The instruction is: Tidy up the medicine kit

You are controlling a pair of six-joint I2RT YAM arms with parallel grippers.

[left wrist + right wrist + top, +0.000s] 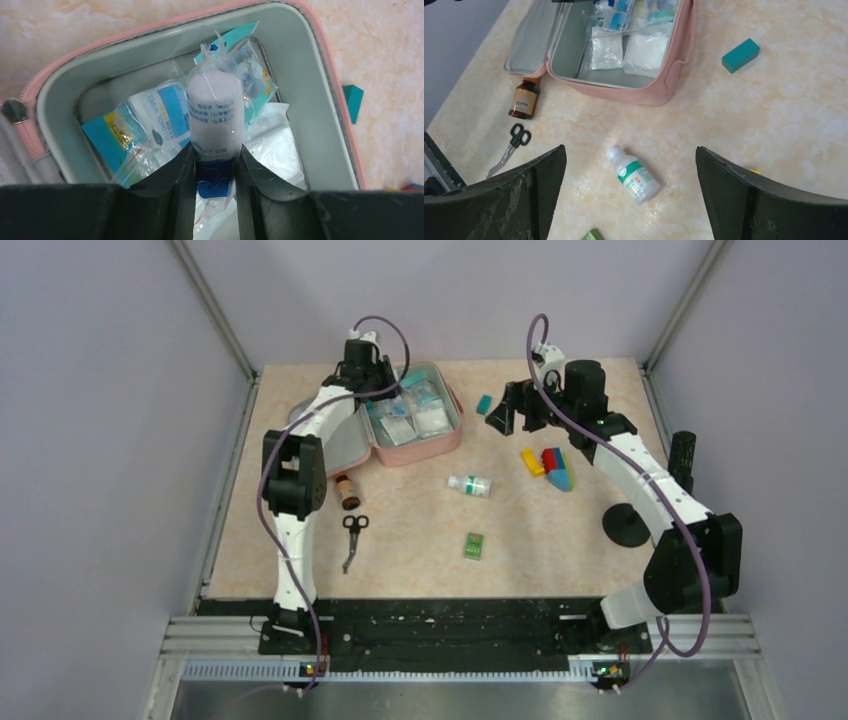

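Directly below the left gripper (215, 150) the medicine kit (315, 110) lies open on the tabletop (774, 125), its tray crowded with an alcohol wipes packet (165, 117) and other sachets. This gripper is partly closed on one end of a plastic-wrapped bandage roll (215, 110), which juts out ahead of the fingers over that heap. With so short a hold on slick wrap, the roll could pivot or slip. Let go here, it would likely perch on the packets and ride too high for the lid. The right gripper (630, 148) hangs wide open and empty high above the table, well away from a white medicine bottle (634, 177). Ahead of it to the left lie scissors (511, 145) and a brown bottle (524, 98). A teal block (740, 55) lies ahead to the right.
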